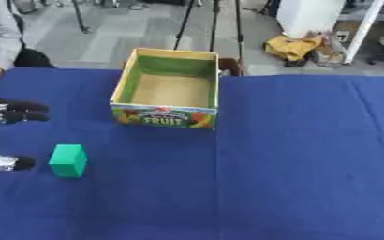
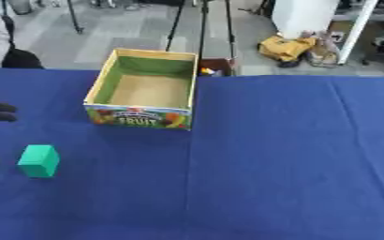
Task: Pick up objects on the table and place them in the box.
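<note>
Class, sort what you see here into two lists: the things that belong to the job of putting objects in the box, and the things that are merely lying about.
Belongs to the job:
- green block on the blue table
- fruit box, nothing visible inside
- left hand, fingers straight, beside the block

Just lying about:
- yellow bundle on the floor
- tripod legs behind the box

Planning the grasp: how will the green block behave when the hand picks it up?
The green block has flat faces and sharp edges, so it probably won't roll. It keeps its shape, so likely stiff. Standing taller than wide, it might tip if the left hand nudges it.
</note>
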`<move>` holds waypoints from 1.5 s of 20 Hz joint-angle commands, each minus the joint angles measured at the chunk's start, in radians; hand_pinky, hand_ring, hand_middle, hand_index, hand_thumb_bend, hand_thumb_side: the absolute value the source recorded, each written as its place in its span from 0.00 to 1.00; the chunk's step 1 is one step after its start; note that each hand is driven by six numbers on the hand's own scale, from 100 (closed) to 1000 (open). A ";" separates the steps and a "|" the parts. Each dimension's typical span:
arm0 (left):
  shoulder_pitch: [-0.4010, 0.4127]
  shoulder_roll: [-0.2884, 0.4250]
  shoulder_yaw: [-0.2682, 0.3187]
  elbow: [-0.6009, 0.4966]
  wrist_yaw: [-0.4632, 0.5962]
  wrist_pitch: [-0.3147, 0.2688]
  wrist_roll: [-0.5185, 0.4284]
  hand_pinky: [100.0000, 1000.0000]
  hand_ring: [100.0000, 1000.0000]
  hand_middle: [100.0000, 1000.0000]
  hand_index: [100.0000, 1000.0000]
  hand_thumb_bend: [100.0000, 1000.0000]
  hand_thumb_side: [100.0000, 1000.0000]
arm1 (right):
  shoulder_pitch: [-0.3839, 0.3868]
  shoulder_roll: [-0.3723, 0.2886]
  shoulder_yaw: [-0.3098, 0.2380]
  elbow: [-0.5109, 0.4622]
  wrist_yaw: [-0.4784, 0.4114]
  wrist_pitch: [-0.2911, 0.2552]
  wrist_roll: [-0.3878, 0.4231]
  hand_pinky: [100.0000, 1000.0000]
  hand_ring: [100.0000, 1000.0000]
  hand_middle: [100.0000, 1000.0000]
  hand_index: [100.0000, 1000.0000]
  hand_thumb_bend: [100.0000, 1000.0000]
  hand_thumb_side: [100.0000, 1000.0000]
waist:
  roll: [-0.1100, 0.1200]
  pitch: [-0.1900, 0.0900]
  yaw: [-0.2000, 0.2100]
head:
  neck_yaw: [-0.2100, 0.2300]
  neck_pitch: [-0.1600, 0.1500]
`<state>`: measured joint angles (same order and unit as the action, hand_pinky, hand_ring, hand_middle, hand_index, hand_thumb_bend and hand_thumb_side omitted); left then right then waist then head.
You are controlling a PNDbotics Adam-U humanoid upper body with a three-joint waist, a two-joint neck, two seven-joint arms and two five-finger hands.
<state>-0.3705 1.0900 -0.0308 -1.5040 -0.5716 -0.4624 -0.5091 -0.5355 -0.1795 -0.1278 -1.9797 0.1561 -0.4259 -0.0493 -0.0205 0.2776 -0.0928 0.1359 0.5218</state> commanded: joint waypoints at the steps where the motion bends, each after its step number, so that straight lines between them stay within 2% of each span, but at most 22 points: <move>1: -0.028 0.018 -0.006 0.011 0.007 -0.016 -0.028 0.95 0.99 1.00 1.00 0.46 1.00 | -0.008 -0.011 0.002 -0.020 -0.004 0.005 -0.002 0.82 0.89 0.54 0.84 0.00 1.00 | 0.004 -0.014 -0.002 | 0.008 -0.012; 4: -0.052 0.007 -0.025 0.032 -0.005 -0.027 -0.046 0.94 0.98 0.98 1.00 0.44 1.00 | -0.008 -0.010 0.003 -0.020 -0.004 0.007 -0.003 0.82 0.89 0.53 0.84 0.00 1.00 | 0.004 -0.011 -0.006 | 0.013 -0.014; 5: -0.061 0.002 -0.032 0.042 -0.007 -0.031 -0.052 0.93 0.97 0.93 1.00 0.41 1.00 | -0.008 -0.009 0.003 -0.020 -0.004 0.008 -0.003 0.82 0.89 0.53 0.84 0.00 1.00 | 0.004 -0.010 -0.008 | 0.016 -0.013; 11: -0.114 -0.030 -0.056 0.107 -0.014 -0.054 -0.092 0.92 0.93 0.88 1.00 0.40 1.00 | -0.009 -0.008 0.003 -0.020 -0.005 0.012 -0.006 0.82 0.89 0.53 0.84 0.00 1.00 | 0.003 -0.003 -0.013 | 0.026 -0.016; 21: -0.164 -0.068 -0.075 0.197 -0.026 -0.079 -0.183 0.92 0.94 0.94 1.00 0.42 1.00 | -0.012 -0.004 0.001 -0.020 -0.008 0.015 -0.012 0.83 0.89 0.52 0.83 0.00 1.00 | -0.001 0.005 -0.020 | 0.039 -0.024; 30: -0.186 -0.091 -0.091 0.239 -0.051 -0.095 -0.236 0.93 0.94 0.93 1.00 0.45 1.00 | -0.013 0.000 -0.001 -0.020 -0.011 0.019 -0.025 0.83 0.89 0.52 0.83 0.00 1.00 | -0.004 0.007 -0.025 | 0.046 -0.036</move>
<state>-0.5394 0.9725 -0.1267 -1.2646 -0.6168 -0.4620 -0.6437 -0.5362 -0.1707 -0.1229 -1.9797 0.1484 -0.4085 -0.0682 -0.0271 0.3015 -0.1167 0.1790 0.4985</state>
